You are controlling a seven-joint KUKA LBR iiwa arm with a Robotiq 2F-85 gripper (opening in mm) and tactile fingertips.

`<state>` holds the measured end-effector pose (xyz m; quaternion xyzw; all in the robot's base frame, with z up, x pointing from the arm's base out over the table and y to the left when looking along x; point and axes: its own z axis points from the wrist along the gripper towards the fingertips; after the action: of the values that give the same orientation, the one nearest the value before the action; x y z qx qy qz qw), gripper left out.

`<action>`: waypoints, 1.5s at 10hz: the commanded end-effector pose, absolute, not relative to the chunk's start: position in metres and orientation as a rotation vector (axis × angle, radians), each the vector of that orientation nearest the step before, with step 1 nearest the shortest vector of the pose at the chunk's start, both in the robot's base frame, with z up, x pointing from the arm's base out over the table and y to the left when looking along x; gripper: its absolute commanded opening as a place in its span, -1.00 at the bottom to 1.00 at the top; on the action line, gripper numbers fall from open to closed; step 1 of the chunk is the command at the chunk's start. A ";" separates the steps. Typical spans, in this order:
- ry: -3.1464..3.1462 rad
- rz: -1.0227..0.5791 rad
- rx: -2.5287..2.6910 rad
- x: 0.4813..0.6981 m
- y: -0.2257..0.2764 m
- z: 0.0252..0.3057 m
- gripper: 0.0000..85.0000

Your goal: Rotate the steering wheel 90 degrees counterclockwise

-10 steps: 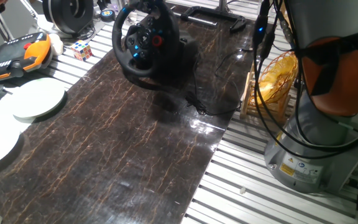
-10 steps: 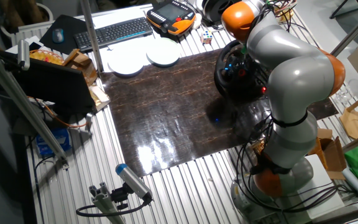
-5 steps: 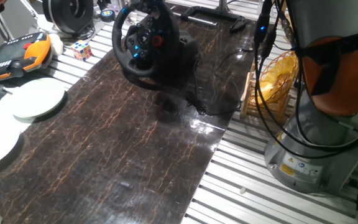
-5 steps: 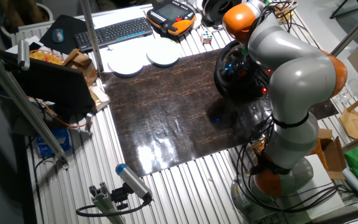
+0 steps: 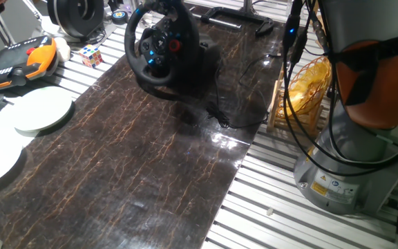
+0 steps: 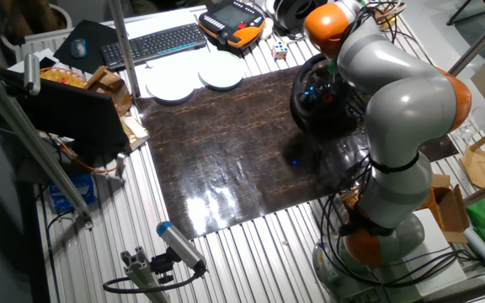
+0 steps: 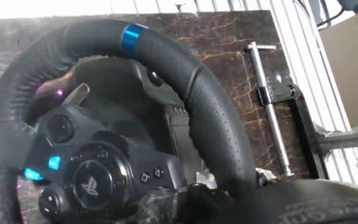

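Steering wheel upright on its base, blue rim stripe uppermost.

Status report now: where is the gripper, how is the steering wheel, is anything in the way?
Gripper fingers not in view. Steering wheel fills hand view, blue stripe near the top. Bar clamp lies beside it, apart.

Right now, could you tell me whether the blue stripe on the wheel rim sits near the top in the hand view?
Yes, the blue stripe lies on the rim's upper arc of the wheel.
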<state>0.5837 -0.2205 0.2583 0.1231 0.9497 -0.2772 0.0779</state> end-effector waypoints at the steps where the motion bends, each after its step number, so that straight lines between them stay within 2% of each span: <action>1: 2.837 -0.825 0.379 0.584 -0.221 0.261 0.19; 5: 2.828 -0.836 0.391 0.580 -0.217 0.268 0.20; 9: 2.811 -0.887 0.421 0.565 -0.220 0.283 0.07; 15: 2.768 -0.881 0.603 0.561 -0.225 0.284 0.04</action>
<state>0.5610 -0.2246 0.2836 0.1982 0.9305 -0.2945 0.0905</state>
